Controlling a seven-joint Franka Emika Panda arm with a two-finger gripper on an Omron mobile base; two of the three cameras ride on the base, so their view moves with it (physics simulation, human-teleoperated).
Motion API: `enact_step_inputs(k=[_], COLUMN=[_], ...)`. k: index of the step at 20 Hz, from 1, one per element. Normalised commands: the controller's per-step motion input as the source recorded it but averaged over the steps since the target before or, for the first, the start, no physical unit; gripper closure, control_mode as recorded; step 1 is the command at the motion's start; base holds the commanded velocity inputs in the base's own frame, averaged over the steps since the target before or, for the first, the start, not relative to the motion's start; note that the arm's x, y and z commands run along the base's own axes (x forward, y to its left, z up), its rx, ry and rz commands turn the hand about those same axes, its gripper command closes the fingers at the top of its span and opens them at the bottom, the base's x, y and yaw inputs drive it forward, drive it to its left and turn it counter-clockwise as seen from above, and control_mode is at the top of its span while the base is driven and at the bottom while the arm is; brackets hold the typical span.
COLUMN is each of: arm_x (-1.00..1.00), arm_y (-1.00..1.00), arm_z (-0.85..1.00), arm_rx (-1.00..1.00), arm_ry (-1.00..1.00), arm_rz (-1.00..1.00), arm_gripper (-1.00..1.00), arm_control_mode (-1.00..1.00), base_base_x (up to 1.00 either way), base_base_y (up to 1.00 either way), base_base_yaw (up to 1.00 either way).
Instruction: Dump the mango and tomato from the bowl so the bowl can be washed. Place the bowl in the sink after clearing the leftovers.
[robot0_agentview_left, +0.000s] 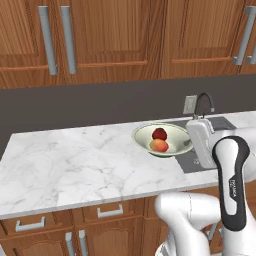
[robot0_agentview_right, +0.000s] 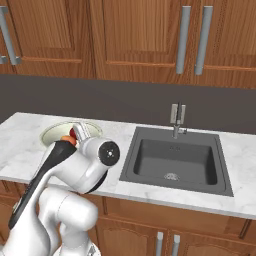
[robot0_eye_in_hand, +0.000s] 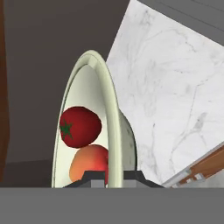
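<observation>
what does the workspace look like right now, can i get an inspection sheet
surface: white marble countertop, bare to the left of the bowl
job's things: wide shallow cream bowl with pale green rim is held up above the counter beside the sink, holding the deep-red round tomato and the orange-yellow mango; dark grey rectangular sink holds only its drain
clutter: nothing seen
grippers: gripper shut on the bowl's rim, one fingertip inside, one outside
cables: nothing seen
surroundings: slim grey faucet behind the basin, dark backsplash, wooden wall cabinets with grey bar handles, wooden drawers under the counter
</observation>
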Motion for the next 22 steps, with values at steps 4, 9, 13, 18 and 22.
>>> enact_step_inputs(k=[4, 9, 13, 18, 22], arm_x=[0.00, -0.09, 0.00, 0.00, 0.00], arm_y=[0.00, -0.11, 0.00, 0.00, 0.00], arm_z=[0.00, 0.00, 0.00, 0.00, 0.00], arm_rx=[0.00, 0.00, 0.00, 0.00, 0.00], arm_ry=[0.00, -0.01, 0.00, 0.00, 0.00], arm_rz=[0.00, 0.00, 0.00, 0.00, 0.00], arm_gripper=[1.00, 1.00, 1.00, 1.00, 1.00], arm_control_mode=[-1.00, 1.00, 1.00, 1.00, 1.00], base_base_x=[0.00, -0.12, -0.17, -0.09, -0.18], base_base_y=[0.00, -0.24, -0.76, -0.91, -1.00], base_base_yaw=[0.00, 0.00, -0.01, 0.00, 0.00])
